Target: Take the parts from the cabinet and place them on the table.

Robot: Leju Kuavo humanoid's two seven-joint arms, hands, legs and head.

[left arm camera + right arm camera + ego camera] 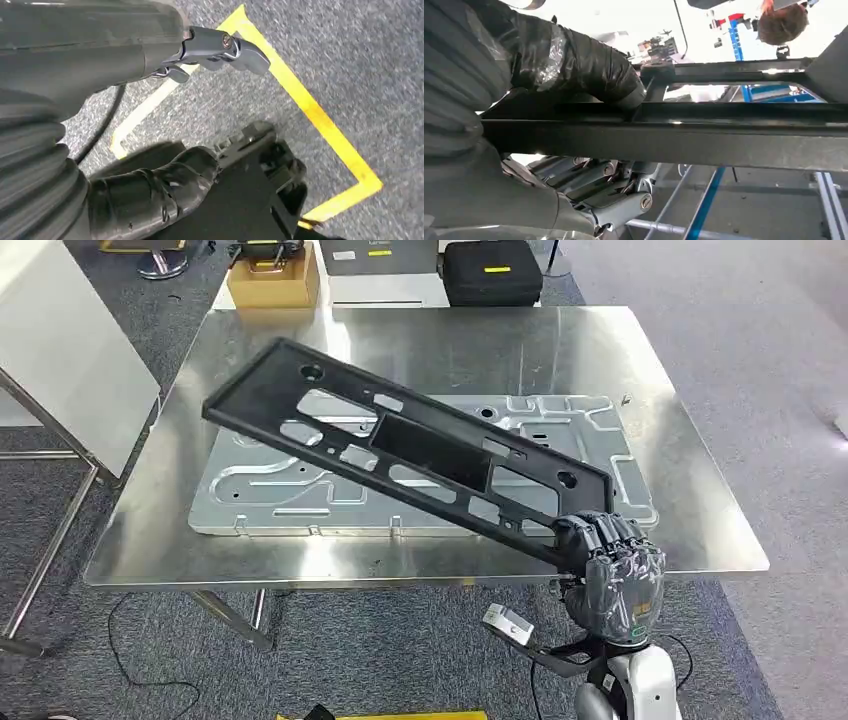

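My right hand (610, 570) grips one end of a long black panel (400, 445) with several cut-outs. The panel slants up and to the far left over the steel table (430, 340), its far end raised. Under it a silver stamped metal part (260, 490) lies flat on the table. In the right wrist view the hand (584, 70) wraps the panel's edge (724, 140), thumb on one side and fingers on the other. My left hand (150, 55) hangs over the carpet, fingers apart, holding nothing.
Beyond the table's far edge stand a brown cardboard box (272, 280), a grey box (380, 270) and a black case (492, 272). A white panel on a metal frame (60, 350) stands at the left. Yellow floor tape (310, 107) marks the carpet. A person's head (783, 22) is beyond the panel.
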